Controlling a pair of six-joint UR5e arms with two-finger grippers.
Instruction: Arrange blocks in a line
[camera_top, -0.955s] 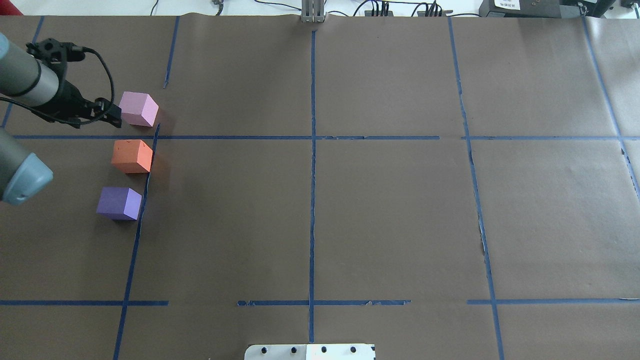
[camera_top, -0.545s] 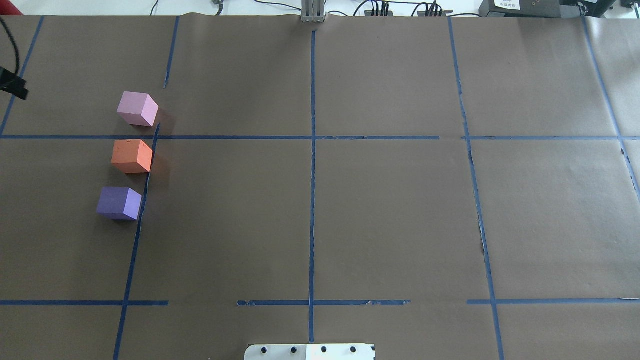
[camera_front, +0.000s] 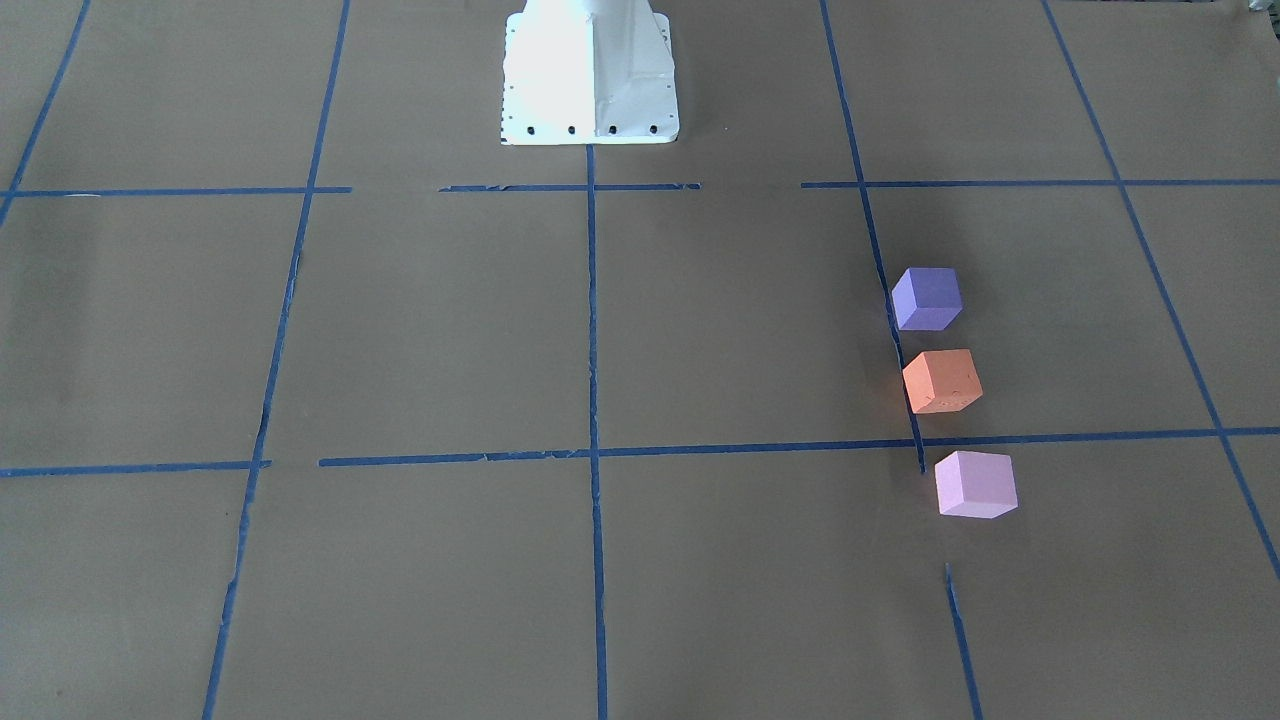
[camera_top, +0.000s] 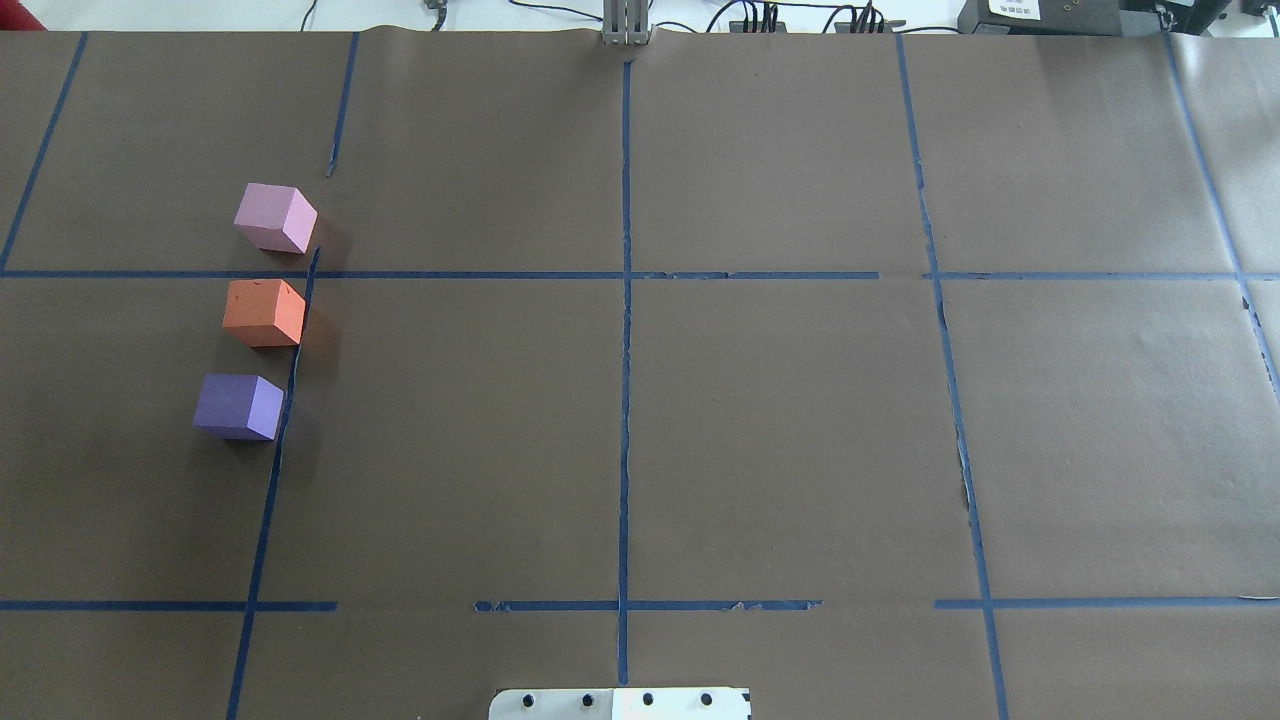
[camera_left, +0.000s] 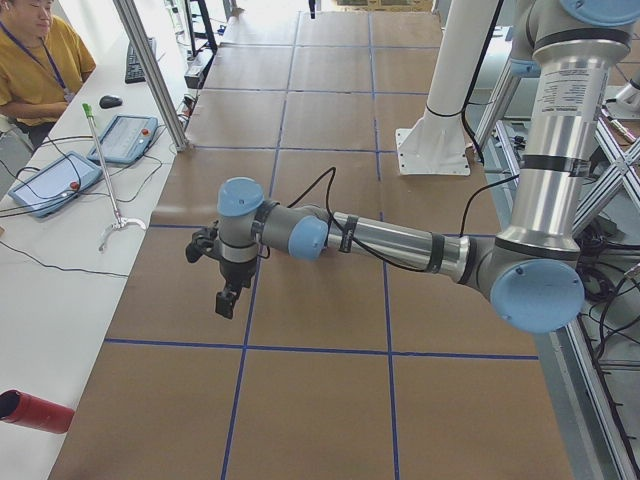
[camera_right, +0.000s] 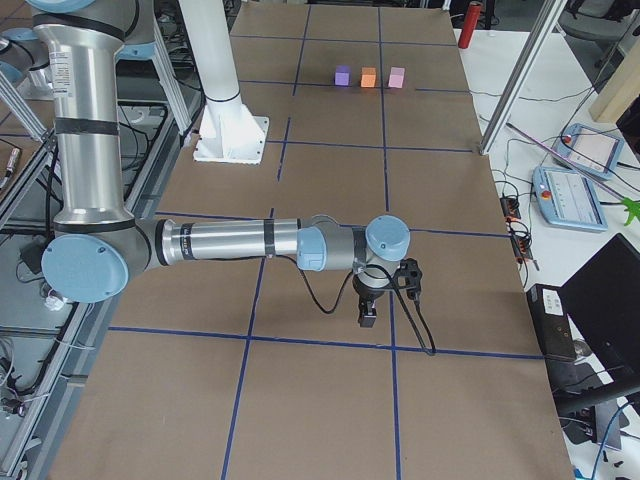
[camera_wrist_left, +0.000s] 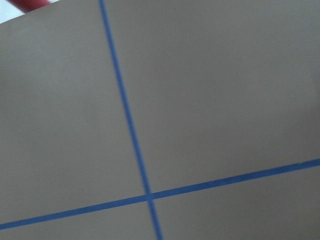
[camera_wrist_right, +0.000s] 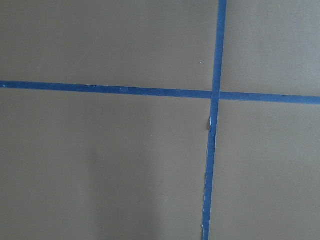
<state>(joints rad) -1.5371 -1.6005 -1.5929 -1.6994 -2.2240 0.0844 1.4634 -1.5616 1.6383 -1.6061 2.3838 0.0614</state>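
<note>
Three cubes stand in a near-straight row on the brown paper at the left of the overhead view: the pink-lilac block (camera_top: 275, 218) farthest, the orange block (camera_top: 264, 312) in the middle, and the violet-purple block (camera_top: 238, 406) nearest the robot. The front-facing view shows them too: purple (camera_front: 927, 298), orange (camera_front: 941, 380), pink (camera_front: 975, 484). They stand apart, none touching. My left gripper (camera_left: 228, 300) shows only in the exterior left view, off beyond the blocks, and I cannot tell its state. My right gripper (camera_right: 367, 315) shows only in the exterior right view, far from the blocks, state also unclear.
The white robot base (camera_top: 620, 703) stands at the table's near edge. Blue tape lines (camera_top: 625, 350) grid the paper. A person (camera_left: 35, 60), teach pendants (camera_left: 50, 183) and a red cylinder (camera_left: 35, 410) are at the table's left end.
My left arm, next to the pink block a second ago, has drawn back to the left and out of the overhead view. The three blocks have not moved.
</note>
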